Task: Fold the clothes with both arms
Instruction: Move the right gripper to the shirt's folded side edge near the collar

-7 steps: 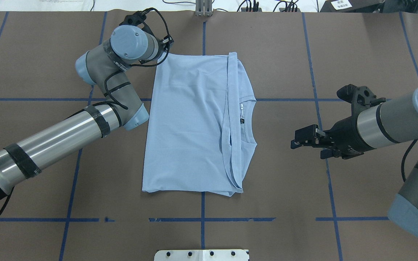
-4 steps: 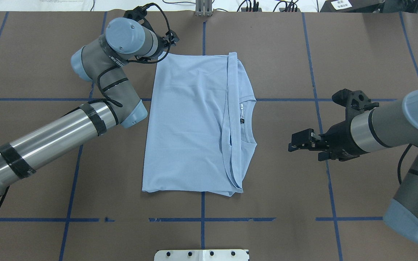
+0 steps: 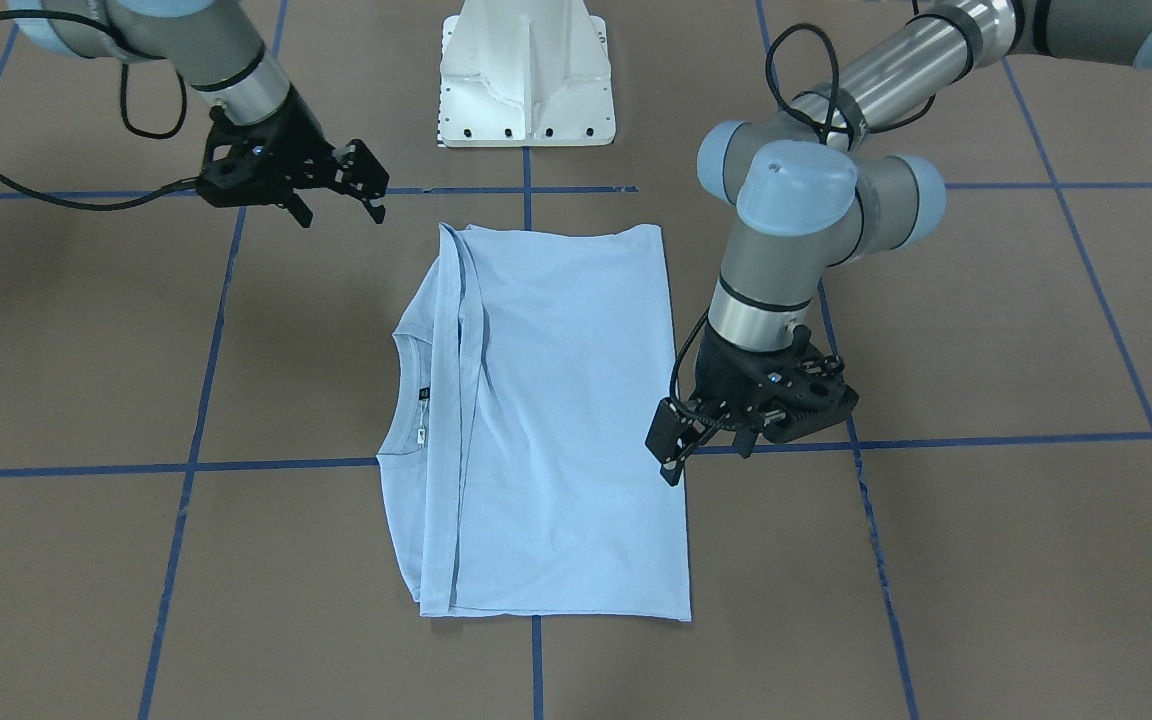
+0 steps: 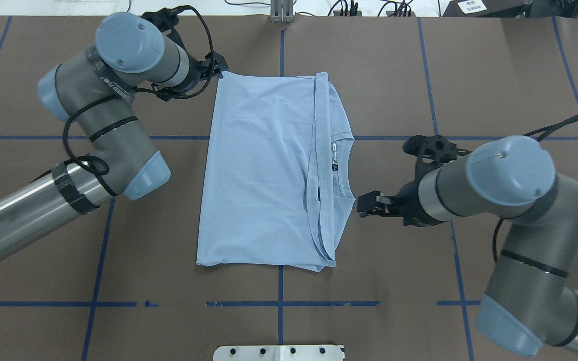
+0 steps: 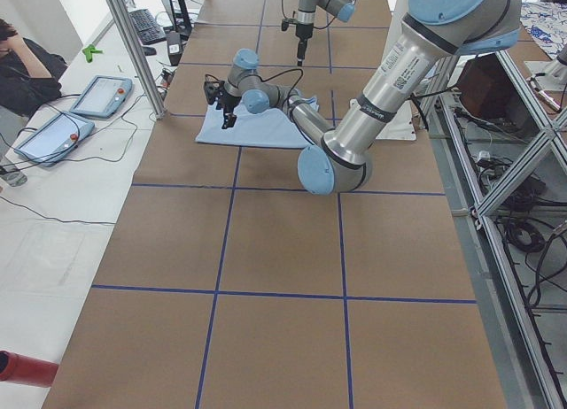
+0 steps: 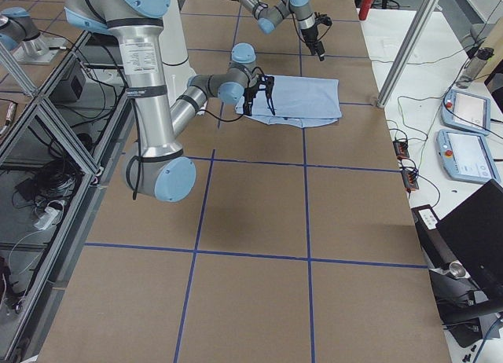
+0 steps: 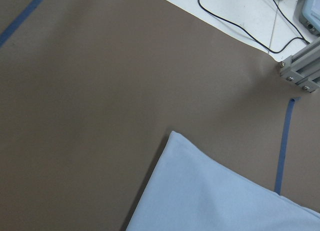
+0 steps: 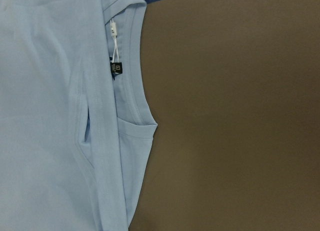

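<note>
Soft, light and limp, the half-folded T-shirt (image 4: 259, 170) lies flat mid-worktop (image 4: 419, 281) and is best pinched at corners; the right gripper (image 4: 367, 204), jaws apart, nears its collar (image 4: 344, 168), while the jaws of the left gripper (image 4: 217, 66) are open too.

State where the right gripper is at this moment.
In the overhead view, the right gripper sits right of the T-shirt, just off its collar-side edge.
</note>
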